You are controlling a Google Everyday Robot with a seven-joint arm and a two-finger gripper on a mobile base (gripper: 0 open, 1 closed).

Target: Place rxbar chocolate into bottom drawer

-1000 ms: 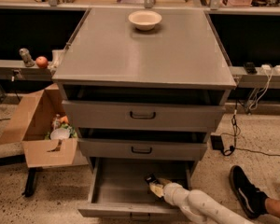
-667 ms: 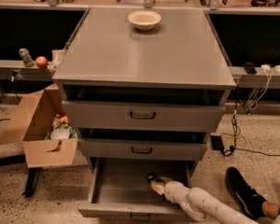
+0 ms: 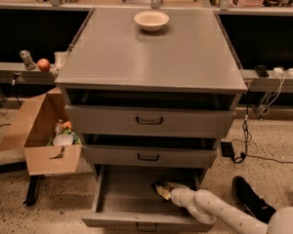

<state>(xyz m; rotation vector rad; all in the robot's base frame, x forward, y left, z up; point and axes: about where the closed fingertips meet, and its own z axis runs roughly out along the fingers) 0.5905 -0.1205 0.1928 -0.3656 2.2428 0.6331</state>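
Observation:
The bottom drawer (image 3: 122,199) of the grey cabinet is pulled open, and its front edge is near the bottom of the camera view. My white arm reaches in from the lower right. My gripper (image 3: 162,190) is inside the drawer at its back right, low over the floor. A small dark shape (image 3: 157,184) lies at the gripper's tip and looks like the rxbar chocolate. I cannot tell whether it is held or lying on the drawer floor.
The middle drawer (image 3: 149,156) and the top drawer (image 3: 149,121) stick out a little above the gripper. A cream bowl (image 3: 151,20) stands on the cabinet top. An open cardboard box (image 3: 41,130) with items stands at the left. A black shoe (image 3: 249,199) and cables lie on the floor at the right.
The gripper stays at the back right of the bottom drawer, hardly moved. The drawers have not moved.

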